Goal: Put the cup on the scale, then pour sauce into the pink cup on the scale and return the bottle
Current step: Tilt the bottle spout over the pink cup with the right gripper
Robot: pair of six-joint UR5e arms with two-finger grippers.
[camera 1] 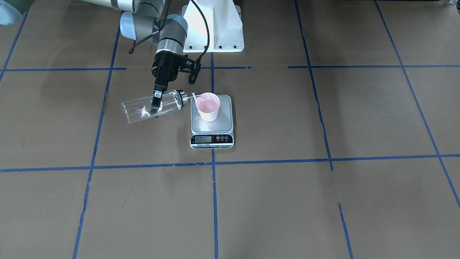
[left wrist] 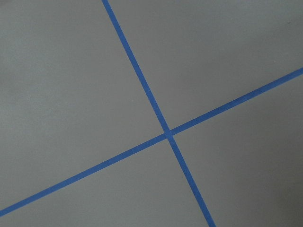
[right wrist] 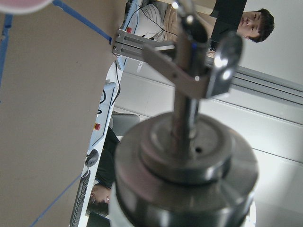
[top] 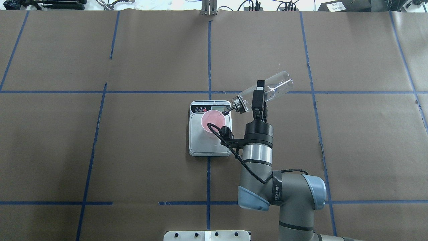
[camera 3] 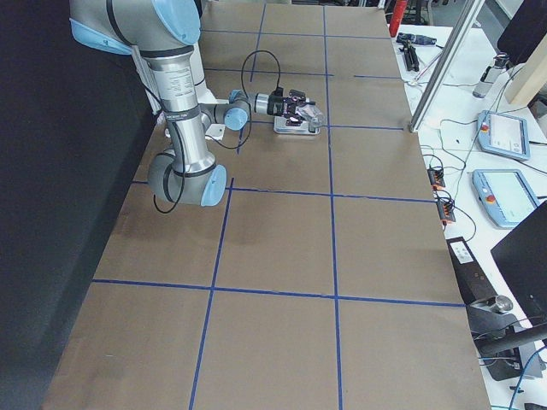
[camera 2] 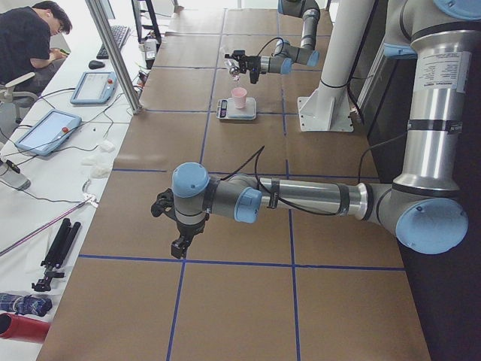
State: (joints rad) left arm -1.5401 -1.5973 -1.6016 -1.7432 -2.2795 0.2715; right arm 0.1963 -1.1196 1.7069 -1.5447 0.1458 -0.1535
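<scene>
The pink cup point(camera 1: 208, 106) stands upright on the scale's silver platform point(camera 1: 221, 122), near its middle. My right gripper point(camera 1: 155, 108) is shut on the clear glass bottle point(camera 1: 143, 109), held nearly horizontal above the table. The metal spout point(camera 1: 194, 95) points down at the cup's rim. In the overhead view the bottle point(top: 274, 87) slants down-left to the cup point(top: 211, 120) on the scale point(top: 209, 147). The right wrist view shows the collar and spout point(right wrist: 189, 142) close up. My left gripper point(camera 2: 180, 244) hovers over bare table far away; I cannot tell its state.
The white robot pedestal point(camera 1: 215, 28) stands behind the scale. Blue tape lines point(left wrist: 165, 132) grid the brown table. A seated person point(camera 2: 30, 37), tablets point(camera 2: 45, 131) and tools lie on a side bench beyond the table's far edge.
</scene>
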